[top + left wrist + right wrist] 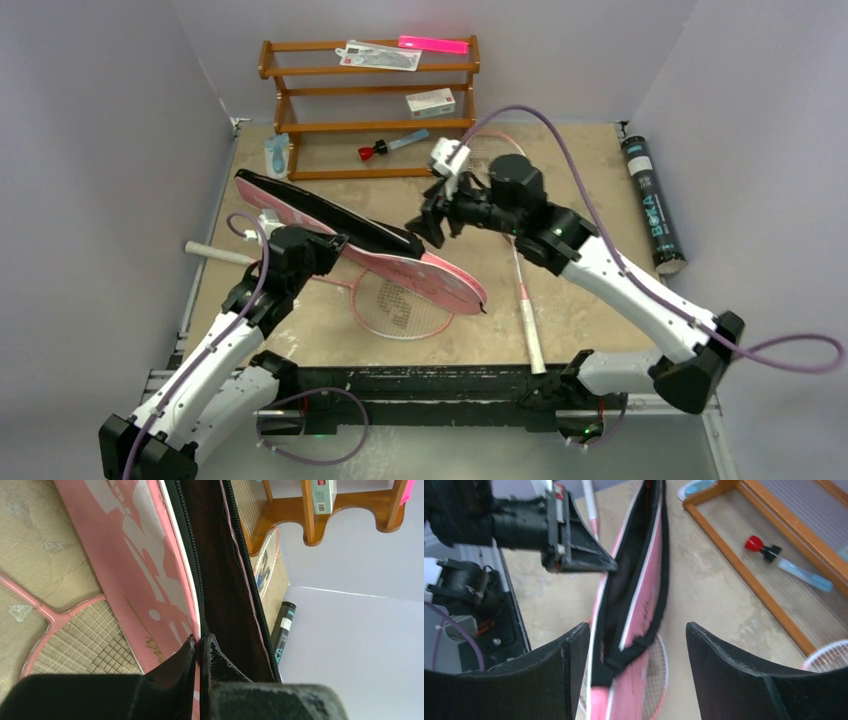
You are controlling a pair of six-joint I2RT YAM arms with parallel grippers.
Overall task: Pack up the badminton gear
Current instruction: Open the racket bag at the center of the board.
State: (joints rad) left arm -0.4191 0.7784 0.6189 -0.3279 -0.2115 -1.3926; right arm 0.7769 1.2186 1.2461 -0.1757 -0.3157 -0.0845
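Observation:
The long pink bag (430, 270) lies slantwise on the table, its black mouth (330, 215) gaping. My left gripper (338, 243) is shut on the bag's near pink rim (196, 630), with one finger inside the mouth. My right gripper (425, 222) hovers open at the bag's right part, the bag (639, 580) lying well below its fingers (549, 680), untouched. One pink racket (400, 308) lies under the bag, with its handle (215, 250) sticking out to the left. The other racket's white handle (528, 320) lies beneath my right arm. The black BOKA tube (652, 205) rests along the right wall.
The brown wooden rack (370, 100) stands at the back and holds a small white box (430, 101) and a pink strip (433, 44). A red-capped tool (385, 148) lies on its bottom shelf. A light blue item (275, 152) sits left of the rack.

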